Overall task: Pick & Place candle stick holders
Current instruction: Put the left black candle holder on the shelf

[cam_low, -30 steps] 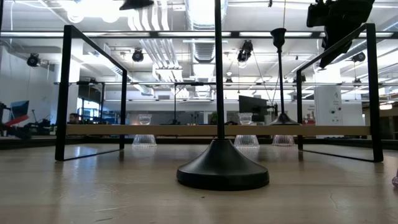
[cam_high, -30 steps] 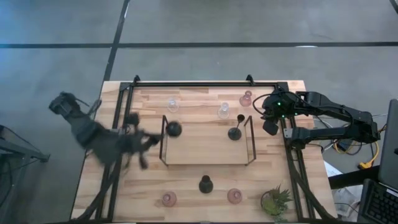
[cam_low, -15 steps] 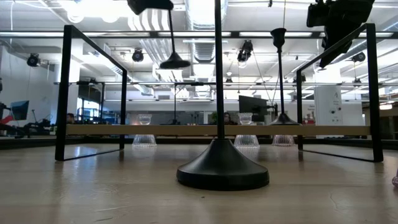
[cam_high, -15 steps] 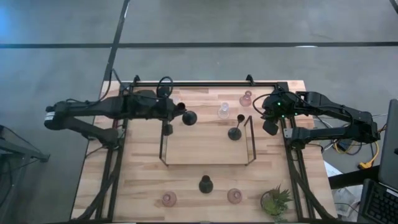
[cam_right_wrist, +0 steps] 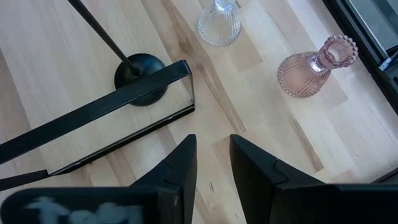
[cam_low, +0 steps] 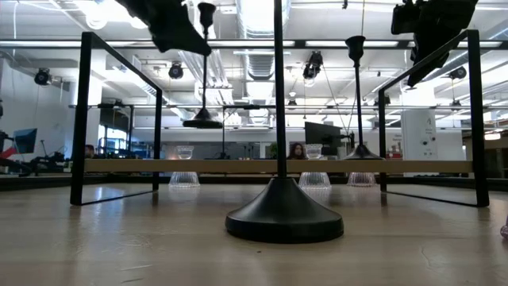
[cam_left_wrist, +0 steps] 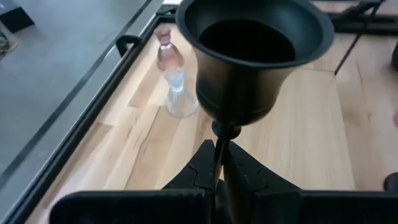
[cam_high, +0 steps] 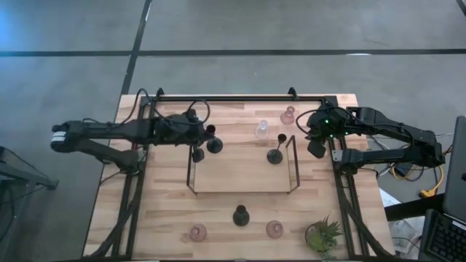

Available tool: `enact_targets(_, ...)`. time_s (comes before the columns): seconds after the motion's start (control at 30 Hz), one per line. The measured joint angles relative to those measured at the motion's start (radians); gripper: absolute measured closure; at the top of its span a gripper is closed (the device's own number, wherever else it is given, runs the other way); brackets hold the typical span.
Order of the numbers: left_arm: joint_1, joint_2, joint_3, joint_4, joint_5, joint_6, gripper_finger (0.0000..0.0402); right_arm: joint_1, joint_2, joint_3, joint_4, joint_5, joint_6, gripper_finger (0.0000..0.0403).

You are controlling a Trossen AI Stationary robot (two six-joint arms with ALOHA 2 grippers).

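My left gripper (cam_high: pixel 202 132) is shut on a black candle stick holder (cam_low: pixel 204 71) with a cup top (cam_left_wrist: pixel 255 56), a thin stem and a round base (cam_high: pixel 214 145). It holds it in the air over the left end of the black wire frame (cam_high: pixel 193 175). My right gripper (cam_right_wrist: pixel 211 152) is open and empty, above the table by the frame's right rail (cam_high: pixel 295 164). A second black holder (cam_high: pixel 275 154) stands on its base inside the frame. A clear glass holder (cam_high: pixel 262 129) and a pink one (cam_high: pixel 288 115) stand at the far side. My left gripper pinches the holder's thin stem (cam_left_wrist: pixel 219 146) between its two fingers, just below the cup. The fingers come slanting down from the table's left and lie across the stem. The holder hangs upright, cup up, with its base (cam_low: pixel 202 121) clear of the table.
Another black holder (cam_high: pixel 241 215) and two pink ones (cam_high: pixel 198 233) (cam_high: pixel 274 229) stand near the front edge, beside a small green plant (cam_high: pixel 322 235). In the low view, two clear glass holders (cam_low: pixel 184 171) (cam_low: pixel 314 171) stand at the far side.
My left arm has swung in from the table's left side and stretched out over the frame's left end. In the last half second it has gone down and slightly left, and the black holder's base has gone down toward the table while staying upright.
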State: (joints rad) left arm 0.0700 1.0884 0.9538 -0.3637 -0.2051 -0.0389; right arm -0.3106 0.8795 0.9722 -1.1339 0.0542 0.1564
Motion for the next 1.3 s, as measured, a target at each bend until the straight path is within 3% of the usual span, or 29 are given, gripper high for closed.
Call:
enact_targets(0.5,0.0,-0.13,-0.207,0.12,-0.005,-0.097,0.0386,0.0,0.0,0.0,0.009,0.0,0.0,0.0337)
enact_targets(1.3,0.001,-0.068,-0.24,0.154,-0.006,-0.153,0.0386,0.0,0.0,0.0,0.013,0.0,0.0,0.0311)
